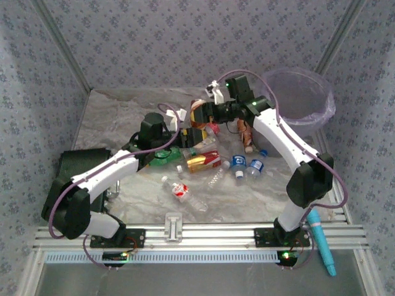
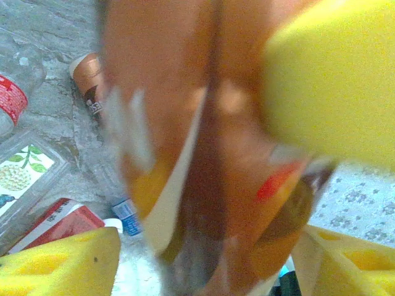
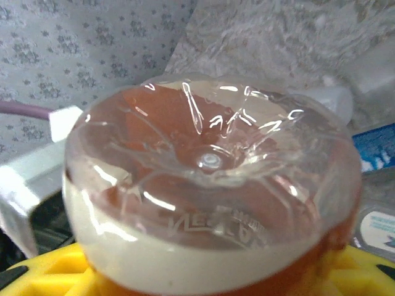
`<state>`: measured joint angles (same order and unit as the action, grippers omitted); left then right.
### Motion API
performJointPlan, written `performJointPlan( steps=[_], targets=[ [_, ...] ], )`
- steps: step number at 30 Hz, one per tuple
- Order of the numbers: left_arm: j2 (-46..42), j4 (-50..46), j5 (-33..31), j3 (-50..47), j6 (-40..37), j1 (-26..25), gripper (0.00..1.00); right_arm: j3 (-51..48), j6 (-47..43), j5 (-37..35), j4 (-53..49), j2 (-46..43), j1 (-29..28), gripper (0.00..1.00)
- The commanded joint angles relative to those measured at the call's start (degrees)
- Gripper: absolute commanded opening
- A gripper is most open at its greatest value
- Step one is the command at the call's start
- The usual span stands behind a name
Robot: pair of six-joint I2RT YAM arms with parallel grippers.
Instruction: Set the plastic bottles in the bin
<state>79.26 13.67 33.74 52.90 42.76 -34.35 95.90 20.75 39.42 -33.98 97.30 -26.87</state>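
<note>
At centre frame 1 orange-brown bottle hangs between 2 hands. The right hand looks clamped on it and the left hand is spread clear. This is probably a handover, since the bin stands upper right, beside that arm.

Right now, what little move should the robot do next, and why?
Probably the left pincer should back away. The orange-brown bottle hangs in the air between both pincers, its base end in the right pincer, and the bin stands on that arm's side.
</note>
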Motion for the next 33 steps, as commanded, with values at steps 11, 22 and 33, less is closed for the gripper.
performJointPlan(
  steps=[11, 22, 33],
  targets=[
    [-6.6, -25.8, -14.2, 0.8, -6.1, 1.6, 1.00, 15.3, -10.8, -13.4, -18.4, -6.4, 16.5, 0.38],
    [-15.6, -38.1, -24.2, -4.5, -5.1, 6.9, 0.98, 26.4, -13.0, -27.3, -25.7, -1.6, 33.7, 0.32],
    [-17.0, -39.1, -24.8, -5.8, -5.1, 6.8, 0.98, 35.1, -17.5, -40.2, -35.0, 14.2, 35.0, 0.29]
  ],
)
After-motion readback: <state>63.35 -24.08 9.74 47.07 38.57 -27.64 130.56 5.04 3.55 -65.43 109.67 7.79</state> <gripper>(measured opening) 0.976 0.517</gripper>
